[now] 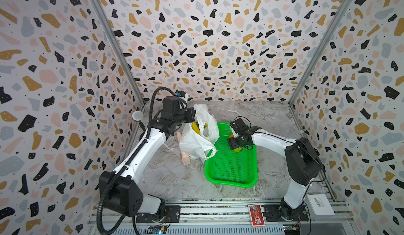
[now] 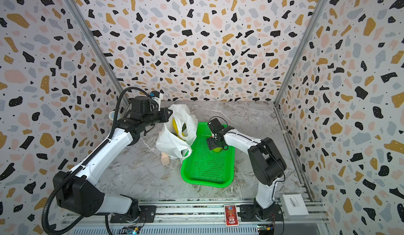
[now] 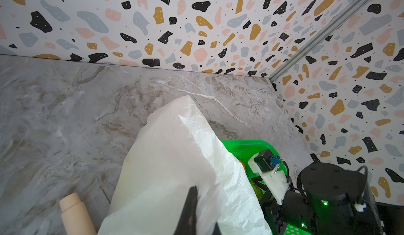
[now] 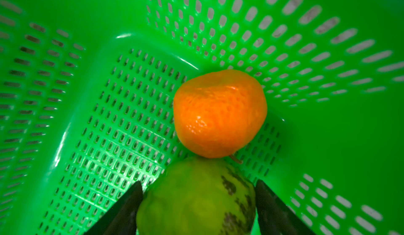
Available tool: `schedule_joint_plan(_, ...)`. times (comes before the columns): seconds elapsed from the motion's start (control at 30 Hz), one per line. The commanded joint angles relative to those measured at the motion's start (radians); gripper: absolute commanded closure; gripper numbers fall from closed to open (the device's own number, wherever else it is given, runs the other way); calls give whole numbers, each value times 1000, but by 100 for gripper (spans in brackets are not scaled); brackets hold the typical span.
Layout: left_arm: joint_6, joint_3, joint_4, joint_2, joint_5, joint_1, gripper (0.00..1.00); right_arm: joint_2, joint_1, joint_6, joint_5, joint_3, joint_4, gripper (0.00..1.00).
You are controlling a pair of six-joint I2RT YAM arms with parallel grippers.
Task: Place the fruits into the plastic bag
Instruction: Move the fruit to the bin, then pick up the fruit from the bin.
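Top views, centre: the bag (image 1: 200, 139) stands on the table (image 1: 166, 179), its mouth open upward, just left of the basket (image 1: 231, 170). One loop handle is draped over the basket's left rim. Inside the bag a banana (image 2: 175, 125) is seen, with a dark green piece (image 2: 184, 127) beside it. What else lies in the bag is hidden by the plastic.

The bag's upper edge is pinched by the left tool (image 1: 192, 115), whose jaws are clamped together on the plastic and hold that edge raised.

Two fruits are left in the basket, at its upper end, touching each other: an orange (image 4: 219, 113) and a green fruit (image 4: 196, 199). The right tool (image 4: 199, 185) is lowered over the green fruit with its jaws spread wide, one finger at each side of it. Whether the fruit is actually squeezed cannot be told.

A stick (image 1: 185, 157) lies on the table at the bag's left, partly covered by it.
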Motion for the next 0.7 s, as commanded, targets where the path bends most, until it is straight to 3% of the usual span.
schedule_joint_plan(0.0,11,20,28,1,1,-6,100,-5,9,28,-51,-47,-64,17)
schedule_joint_plan(0.33,14,15,29,-1,-3,-6,100,-43,12,42,-45,-75,-55,15)
schedule_joint_plan(0.67,9,13,33,0,2,-6,100,-276,14,47,-43,10,55,50)
